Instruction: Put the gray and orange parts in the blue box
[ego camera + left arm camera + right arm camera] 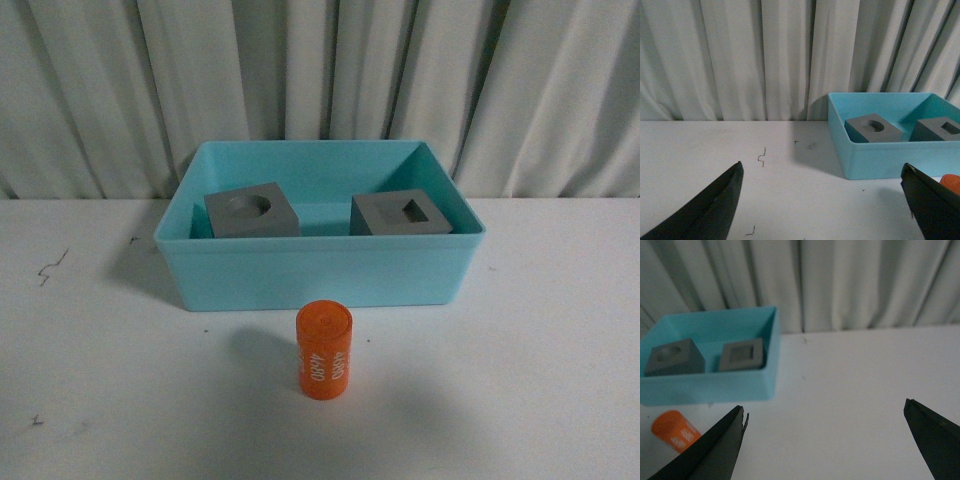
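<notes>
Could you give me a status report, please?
Left gripper open, empty; right gripper open, empty. Round-recess cube and square-recess cube in blue box. Orange cylinder upright on table outside it. Nothing blocking it.

A box (318, 275) sat on the surface (540, 390), with a curtain (320, 70) behind it. Inside the box, the left cube (252, 211) and the right cube (402, 214) stood side by side, apart. A cylinder (324, 352) stood upright on the surface just before the box.

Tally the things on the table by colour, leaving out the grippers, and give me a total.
Gray: 2, round-recess cube, square-recess cube
Orange: 1, cylinder
Turquoise: 1, bin
Total: 4
</notes>
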You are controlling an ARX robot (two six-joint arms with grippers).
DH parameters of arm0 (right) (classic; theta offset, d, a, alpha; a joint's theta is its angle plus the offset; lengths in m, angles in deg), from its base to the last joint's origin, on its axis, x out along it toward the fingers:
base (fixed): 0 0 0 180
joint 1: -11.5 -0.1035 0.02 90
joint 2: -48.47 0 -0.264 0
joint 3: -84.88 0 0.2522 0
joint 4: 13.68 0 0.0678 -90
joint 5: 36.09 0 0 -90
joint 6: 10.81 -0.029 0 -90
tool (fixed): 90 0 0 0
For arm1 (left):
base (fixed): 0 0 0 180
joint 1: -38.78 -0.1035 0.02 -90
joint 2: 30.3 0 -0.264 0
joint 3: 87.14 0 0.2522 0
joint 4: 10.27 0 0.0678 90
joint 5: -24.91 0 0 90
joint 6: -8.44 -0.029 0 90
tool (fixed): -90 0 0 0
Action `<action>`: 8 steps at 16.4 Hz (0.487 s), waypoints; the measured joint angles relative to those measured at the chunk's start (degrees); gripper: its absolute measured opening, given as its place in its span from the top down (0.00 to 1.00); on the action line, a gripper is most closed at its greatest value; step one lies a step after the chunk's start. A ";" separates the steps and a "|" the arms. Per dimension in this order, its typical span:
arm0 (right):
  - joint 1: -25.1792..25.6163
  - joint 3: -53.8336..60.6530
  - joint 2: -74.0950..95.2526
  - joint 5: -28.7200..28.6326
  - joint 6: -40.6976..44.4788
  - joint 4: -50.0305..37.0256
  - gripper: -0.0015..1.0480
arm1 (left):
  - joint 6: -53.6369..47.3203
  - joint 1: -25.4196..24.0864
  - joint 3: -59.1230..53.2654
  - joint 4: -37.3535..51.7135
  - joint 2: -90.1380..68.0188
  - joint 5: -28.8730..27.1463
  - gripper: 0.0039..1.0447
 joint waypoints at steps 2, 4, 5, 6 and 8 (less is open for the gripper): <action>-1.57 -3.54 6.29 -1.70 1.90 -3.48 0.06 | -0.02 0.00 0.00 -0.02 0.00 -0.04 0.04; -7.06 -8.81 17.75 -5.14 5.75 -4.83 0.06 | -0.02 0.00 0.00 -0.02 0.00 -0.02 0.06; -11.10 -10.78 23.89 -6.78 8.09 -4.85 0.06 | -0.02 0.00 0.00 -0.02 0.00 -0.02 0.06; -15.98 -13.31 29.83 -7.13 10.60 -4.76 0.06 | -0.02 0.00 0.00 0.00 0.00 0.00 0.06; -23.87 -19.85 38.82 -6.01 12.98 -5.49 0.06 | -0.02 0.00 0.00 0.00 0.00 -0.02 0.06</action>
